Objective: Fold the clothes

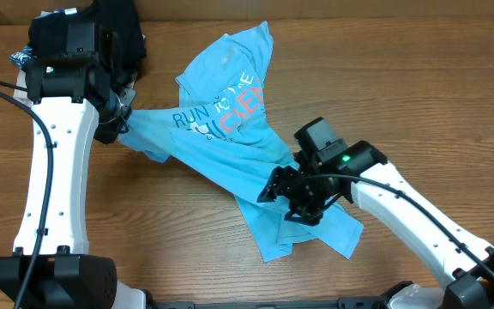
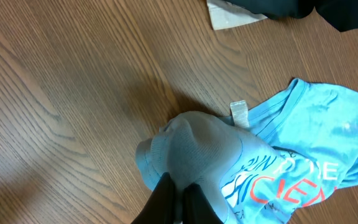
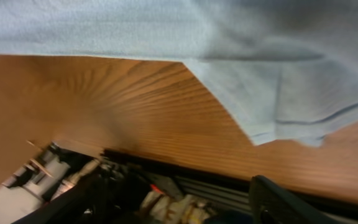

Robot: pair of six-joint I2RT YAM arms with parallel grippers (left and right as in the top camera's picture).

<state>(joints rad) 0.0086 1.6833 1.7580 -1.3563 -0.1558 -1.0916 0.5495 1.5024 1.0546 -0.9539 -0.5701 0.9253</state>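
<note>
Wood desk [image 1: 178,245]. Sky-blue T-shirt [image 1: 221,146] lies crumpled mid-desk with its lettering up and one edge drawn out toward the left arm. Dark garments [image 1: 123,30] sit at the far left edge. Left pincer [image 2: 178,196] is closed tight on a bunched shirt edge. Right pincer [image 1: 274,190] is over the shirt's near part; it is open and grips nothing.

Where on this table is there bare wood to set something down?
Bare wood lies in front between the left arm and the blue T-shirt, and at the back right beyond the right arm. Crowded: back left, by the dark clothes pile.
</note>
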